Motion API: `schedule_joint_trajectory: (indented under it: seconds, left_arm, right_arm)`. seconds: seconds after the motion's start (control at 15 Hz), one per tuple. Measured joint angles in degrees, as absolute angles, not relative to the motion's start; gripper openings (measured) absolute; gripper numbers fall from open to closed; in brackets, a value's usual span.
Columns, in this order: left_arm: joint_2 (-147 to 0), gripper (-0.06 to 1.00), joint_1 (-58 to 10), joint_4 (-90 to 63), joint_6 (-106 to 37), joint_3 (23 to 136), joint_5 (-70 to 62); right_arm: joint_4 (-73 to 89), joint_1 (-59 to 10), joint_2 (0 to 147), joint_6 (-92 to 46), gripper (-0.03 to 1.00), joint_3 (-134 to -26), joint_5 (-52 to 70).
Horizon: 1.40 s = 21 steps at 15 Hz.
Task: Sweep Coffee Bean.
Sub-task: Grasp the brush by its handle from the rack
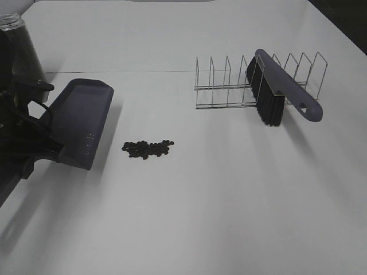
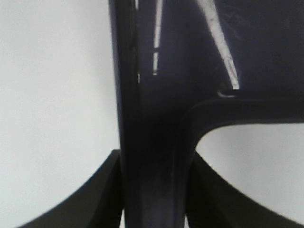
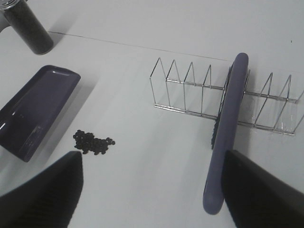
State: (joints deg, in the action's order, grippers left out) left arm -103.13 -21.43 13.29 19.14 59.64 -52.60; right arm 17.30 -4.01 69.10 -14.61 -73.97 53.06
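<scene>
The coffee beans (image 1: 148, 149) lie in a small dark cluster on the white table, and also show in the right wrist view (image 3: 92, 142). My left gripper (image 1: 43, 150) is shut on the handle of a dark purple dustpan (image 1: 80, 120), which sits just left of the beans. The left wrist view shows both fingers (image 2: 95, 199) clamped on that handle (image 2: 152, 180). A purple brush with black bristles (image 1: 281, 86) leans in a wire rack (image 1: 223, 86). My right gripper (image 3: 152, 199) is open and empty, above the table near the brush handle (image 3: 228, 137). It is outside the exterior view.
A tall clear jar of dark beans (image 1: 20, 46) stands at the back left behind the dustpan, and also shows in the right wrist view (image 3: 28, 26). The wire rack (image 3: 190, 90) stands at the back right. A dark edge borders the table's far right corner.
</scene>
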Motion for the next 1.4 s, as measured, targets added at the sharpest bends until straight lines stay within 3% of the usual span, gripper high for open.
schedule_joint_trajectory:
  seconds: [0.47,0.87,1.4]
  left_arm:
    - [-103.6,0.31,-21.4,13.3,19.2,59.8,-53.2]
    - [-103.6,0.31,-21.4,12.4,19.2,59.8,-53.5]
    - [-103.6,0.31,-21.4,11.4,19.2,59.8,-53.6]
  right_arm:
    - [16.6,-4.0,94.7,-14.6,0.75,-86.9,52.8]
    - [6.3,-4.0,116.5,-11.9,0.75,-99.0,52.4]
    - [0.3,-4.0,127.4,-9.7,0.74,-107.9,53.5]
